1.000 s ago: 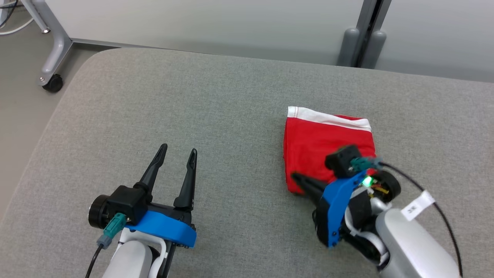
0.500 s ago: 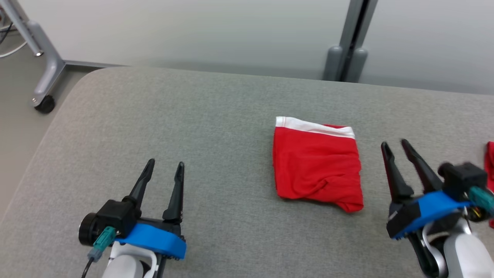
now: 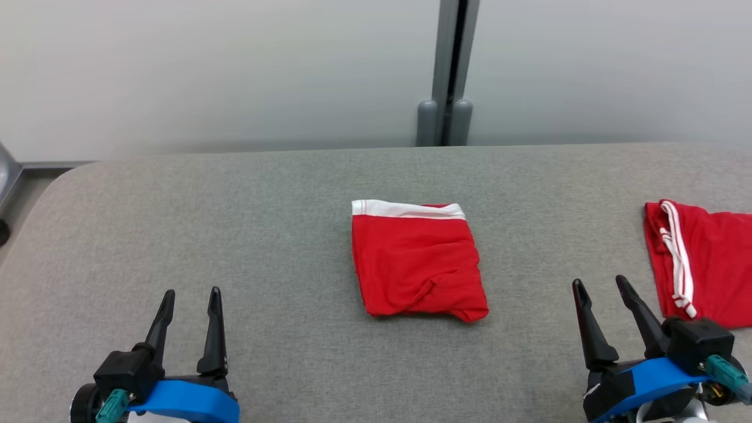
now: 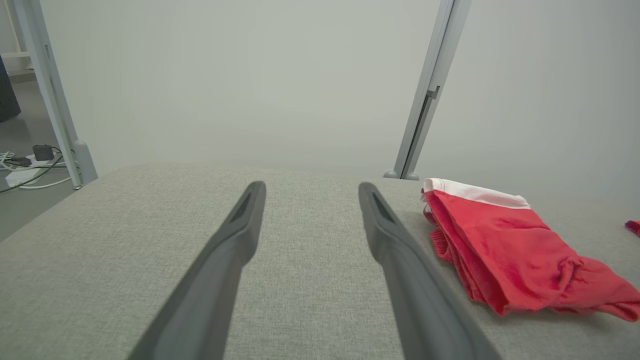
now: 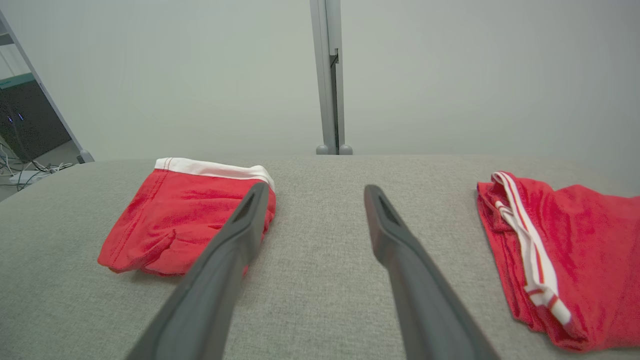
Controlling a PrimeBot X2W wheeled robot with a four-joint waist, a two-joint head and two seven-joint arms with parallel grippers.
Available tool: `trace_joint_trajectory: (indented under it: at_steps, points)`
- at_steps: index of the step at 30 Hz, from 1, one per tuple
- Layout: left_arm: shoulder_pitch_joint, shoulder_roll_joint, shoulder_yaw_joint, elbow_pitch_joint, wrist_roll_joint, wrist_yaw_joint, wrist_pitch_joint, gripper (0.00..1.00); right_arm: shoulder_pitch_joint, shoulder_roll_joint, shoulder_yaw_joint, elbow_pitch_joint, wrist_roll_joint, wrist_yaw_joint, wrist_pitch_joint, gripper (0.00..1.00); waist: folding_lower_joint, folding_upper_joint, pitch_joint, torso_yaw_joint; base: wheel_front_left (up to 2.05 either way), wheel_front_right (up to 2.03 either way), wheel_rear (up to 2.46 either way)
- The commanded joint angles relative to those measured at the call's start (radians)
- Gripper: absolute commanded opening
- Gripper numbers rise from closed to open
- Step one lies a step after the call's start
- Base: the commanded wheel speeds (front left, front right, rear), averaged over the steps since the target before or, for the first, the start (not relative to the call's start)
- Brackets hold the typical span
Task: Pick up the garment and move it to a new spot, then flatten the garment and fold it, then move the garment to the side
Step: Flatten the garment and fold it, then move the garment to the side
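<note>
Head view: the left gripper sits at the lower left and the right gripper at the lower right, both with fingers apart, holding nothing. Between them, mid-frame on the grey counter, lies the folded red garment. A second red garment lies at the right edge.

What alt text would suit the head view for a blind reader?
A folded red garment with a white waistband lies at the middle of a grey padded table. The robot's left gripper and right gripper stand open at the lower corners, holding nothing. A second red garment with white stripes lies at the right edge.
</note>
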Motion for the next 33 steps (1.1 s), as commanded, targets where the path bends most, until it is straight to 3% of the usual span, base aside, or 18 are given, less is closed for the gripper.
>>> trace_joint_trajectory:
  at_steps: [1,25,30,33]
  points:
    - [0.009,0.009,0.005,0.003,0.010,0.004,-0.004,1.00,0.010,0.001,0.004,0.006,0.007,0.000,-0.008,1.00,0.0001,0.0000,-0.015,-0.016,0.00,0.00,0.00]
    - [0.017,-0.007,0.026,0.012,0.040,-0.017,-0.004,1.00,-0.024,-0.004,0.034,0.031,0.016,0.000,0.020,1.00,0.0001,0.0000,-0.011,-0.011,0.00,0.00,0.00]
    - [-0.025,-0.002,0.015,0.005,0.049,-0.022,-0.004,1.00,-0.139,-0.003,0.067,0.058,0.064,0.000,0.161,1.00,0.0001,0.0000,0.050,0.009,0.00,0.00,0.00]
    - [-0.069,0.000,-0.003,-0.003,0.057,-0.026,-0.004,1.00,-0.273,0.006,0.074,0.128,0.067,0.000,0.340,1.00,0.0001,0.0000,0.108,0.037,0.00,0.00,0.00]
